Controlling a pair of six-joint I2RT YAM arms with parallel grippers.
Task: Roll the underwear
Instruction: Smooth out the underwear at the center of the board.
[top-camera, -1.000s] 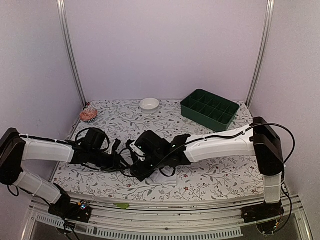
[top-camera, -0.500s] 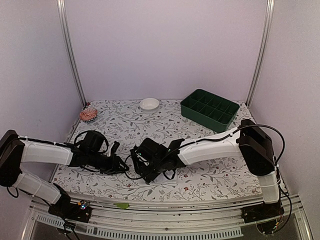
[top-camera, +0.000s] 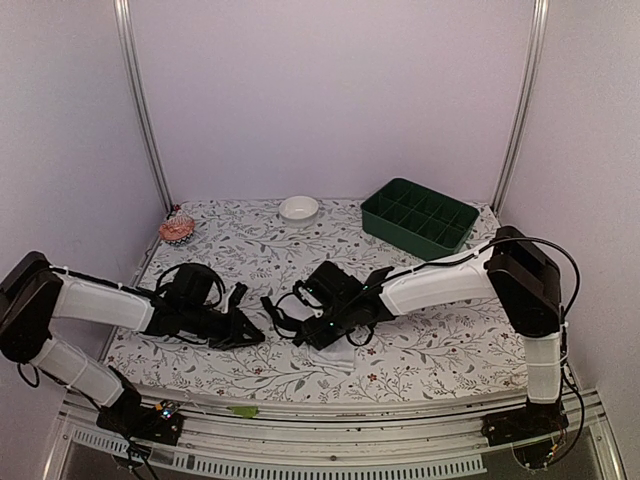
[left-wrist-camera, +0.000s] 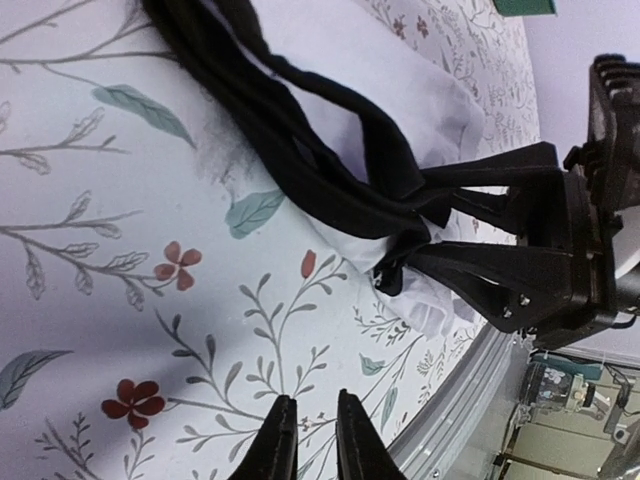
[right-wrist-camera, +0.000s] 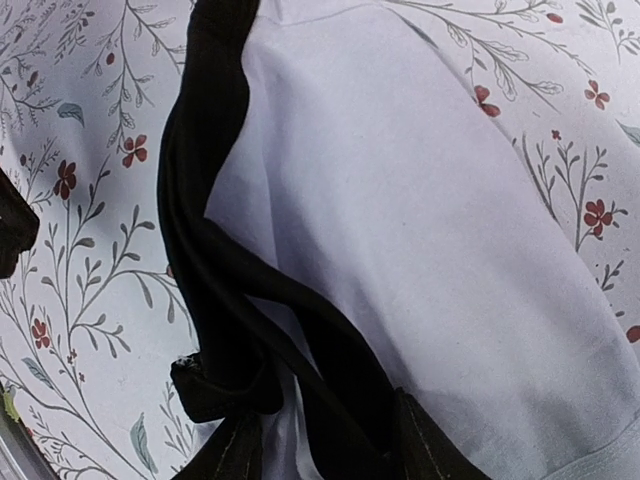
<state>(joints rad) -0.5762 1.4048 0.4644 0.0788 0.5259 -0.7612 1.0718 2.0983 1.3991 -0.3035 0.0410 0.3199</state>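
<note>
The underwear (right-wrist-camera: 420, 200) is white fabric with a black waistband, bunched on the floral tablecloth near the front middle; a little white shows under the right arm in the top view (top-camera: 336, 358). My right gripper (right-wrist-camera: 325, 455) is shut on its black band and white fabric, and its black fingers grip the bundle's end in the left wrist view (left-wrist-camera: 560, 270). My left gripper (left-wrist-camera: 308, 445) is slightly open and empty, low over bare cloth just left of the underwear (left-wrist-camera: 370, 80). In the top view the left gripper (top-camera: 248, 335) and right gripper (top-camera: 285, 315) sit close together.
A small white bowl (top-camera: 299, 207) stands at the back centre. A green compartment tray (top-camera: 419, 218) stands at the back right. A pink-red round object (top-camera: 177, 229) lies at the back left. The table's metal front rail (left-wrist-camera: 470, 380) runs close to the grippers.
My right gripper has moved to the right and down and closed on the underwear. My left gripper has shifted a little to the right.
</note>
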